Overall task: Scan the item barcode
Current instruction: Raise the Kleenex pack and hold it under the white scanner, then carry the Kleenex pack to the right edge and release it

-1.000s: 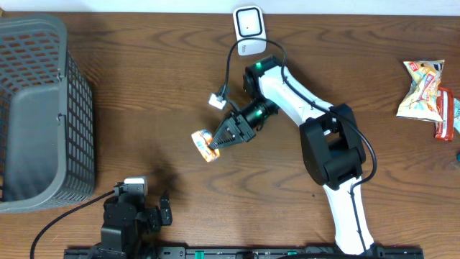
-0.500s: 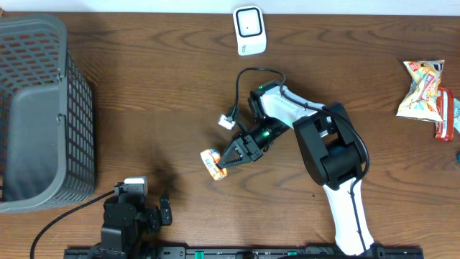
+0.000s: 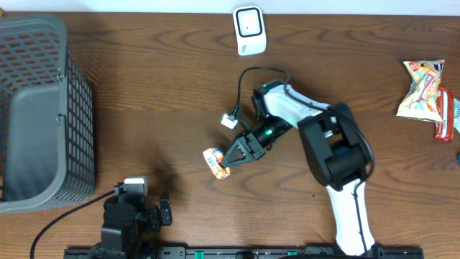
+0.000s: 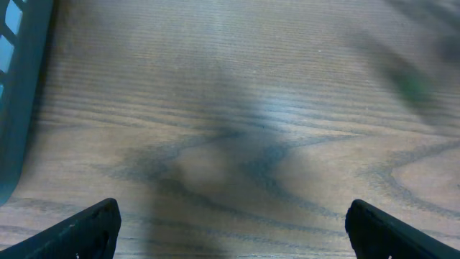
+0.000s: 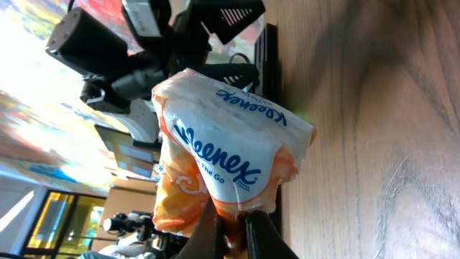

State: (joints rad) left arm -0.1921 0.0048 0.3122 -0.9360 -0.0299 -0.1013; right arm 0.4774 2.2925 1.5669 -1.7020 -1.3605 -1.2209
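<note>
Your tissue pack (image 3: 214,162) is pinched at one end in the tightly closed right gripper (image 3: 227,162), mid-table (image 3: 144,86), well apart from the scanner (image 3: 249,30) at the far edge. Only the right wrist view shows you its Kleenex lettering; overhead gives just an orange-and-white packet. The left gripper (image 4: 231,232) gapes fully open, holding nothing, near the basket (image 3: 43,108) on the left; snack bags (image 3: 424,90) lie far right.

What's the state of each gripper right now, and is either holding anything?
Left gripper: open, holding nothing.
Right gripper: shut on the Kleenex tissue pack.
</note>
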